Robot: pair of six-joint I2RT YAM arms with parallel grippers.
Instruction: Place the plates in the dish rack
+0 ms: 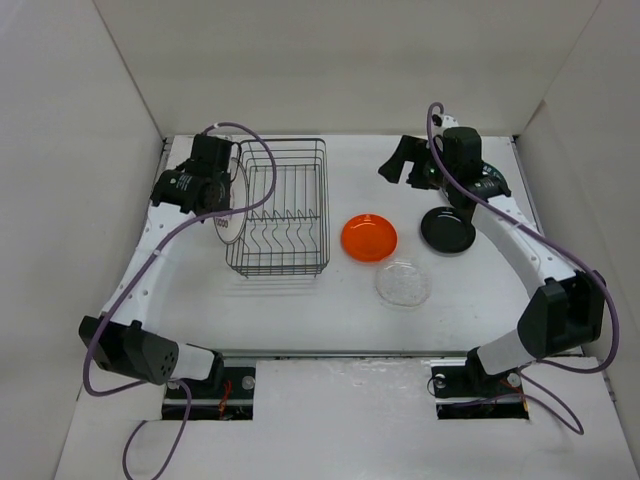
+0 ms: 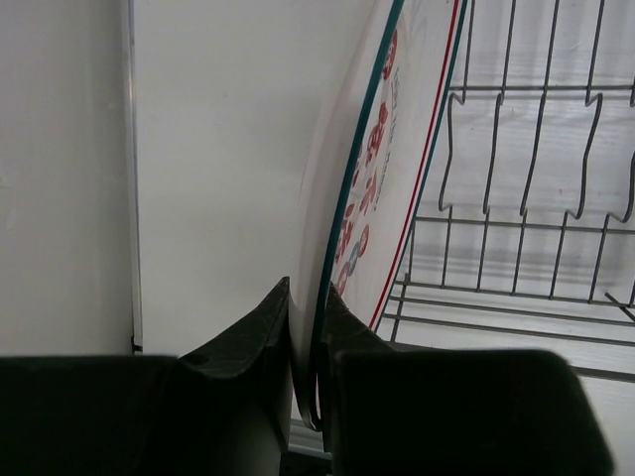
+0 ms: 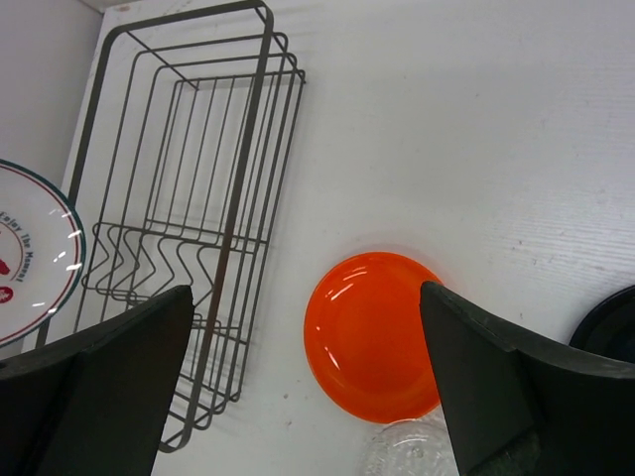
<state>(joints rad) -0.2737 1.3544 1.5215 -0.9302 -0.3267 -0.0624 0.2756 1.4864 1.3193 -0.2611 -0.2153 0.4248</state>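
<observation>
Toward the near middle of the bench (image 1: 300, 325) a glass plate (image 1: 403, 284) lies flat, with an orange plate (image 1: 369, 237) just beyond it and a black plate (image 1: 447, 231) nearer the right edge. Farther back, by the far left corner, stands the rack (image 1: 278, 270). The left claw (image 2: 308, 327) pinches the rim of the white plate with red motifs (image 2: 382, 169), held on edge just outside the rack's left wall. That grip is small, so the plate could twist or slip, and its lower rim could catch the top wire on the way in. The bench's left edge leaves little room to swing. The right claw (image 3: 306, 293), spread wide and empty, hangs near the far right corner, with open bench between rack and orange plate.
</observation>
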